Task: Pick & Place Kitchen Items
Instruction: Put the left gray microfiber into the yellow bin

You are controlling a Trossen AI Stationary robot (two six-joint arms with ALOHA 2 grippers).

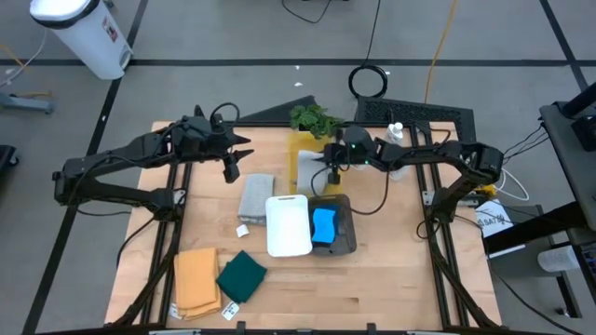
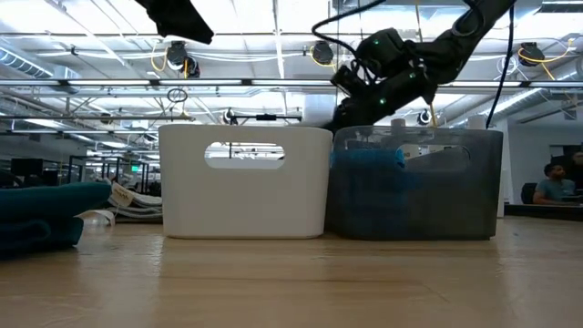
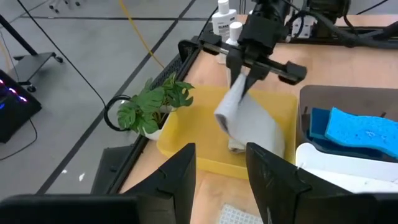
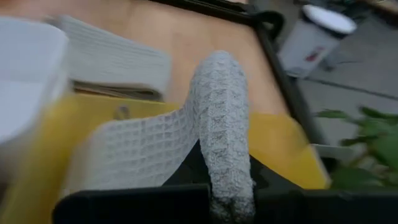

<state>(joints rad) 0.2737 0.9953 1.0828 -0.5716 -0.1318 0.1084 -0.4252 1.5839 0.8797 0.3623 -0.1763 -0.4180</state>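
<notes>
Left wrist view: right hand pinches a grey waffle cloth, lifted above the yellow tray, its lower end resting there. Beside it, a dark bin holds blue sponges. Left hand hovers partly open, empty, near another grey cloth. Risk: the trailing cloth may snag the tray rim.

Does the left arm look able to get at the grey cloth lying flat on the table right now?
Probably yes. The left gripper hangs open just beside the grey cloth, nothing lies over it, and the right gripper is busy off at the yellow tray.
</notes>
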